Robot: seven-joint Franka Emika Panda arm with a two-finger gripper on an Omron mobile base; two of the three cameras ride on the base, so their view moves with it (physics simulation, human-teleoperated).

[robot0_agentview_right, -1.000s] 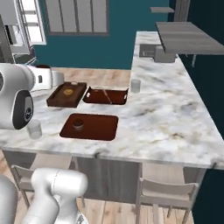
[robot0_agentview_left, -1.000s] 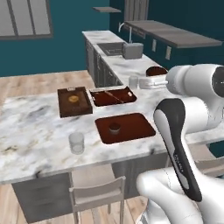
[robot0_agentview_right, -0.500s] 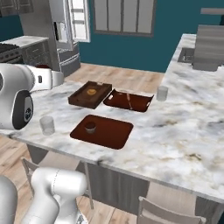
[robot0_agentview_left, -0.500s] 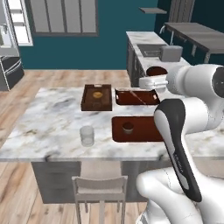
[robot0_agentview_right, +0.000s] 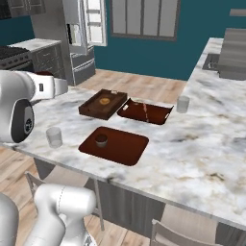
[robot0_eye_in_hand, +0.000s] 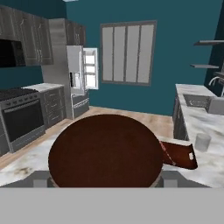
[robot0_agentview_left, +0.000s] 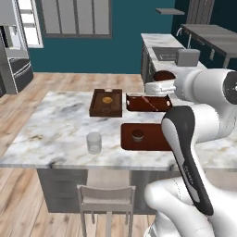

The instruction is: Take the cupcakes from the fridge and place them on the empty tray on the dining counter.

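on the dining counter (robot0_agentview_left: 51, 120), a flat tray (robot0_agentview_left: 155, 141) with its long side running left to right in the left base view, lined up with the near edge of the counter. on the left end of that tray, one cupcake (robot0_agentview_left: 137, 135), sitting upright with its dark brown top facing up, round, so no long side to point anywhere. in the right base view, same cupcake (robot0_agentview_right: 101, 140) on the end of the tray (robot0_agentview_right: 125, 149) nearer the arm. behind the flat tray, a deep box tray (robot0_agentview_left: 99, 109) with something small and tan inside, and just beside it a handled tray (robot0_agentview_left: 148, 102), long side left to right too. near the front edge of the counter, a clear glass (robot0_agentview_left: 94, 142), apart from the flat tray. up high by the near side of the counter, the claw (robot0_agentview_left: 163, 81), jaws set wide and closed around the other cupcake (robot0_eye_in_hand: 105, 151), which looks like a big dark brown round thing right in front of the hand camera. held in the air, not touching the counter or any tray. far across the room, the fridge (robot0_agentview_right: 77, 36), grey, one upper door swung open with white inside.
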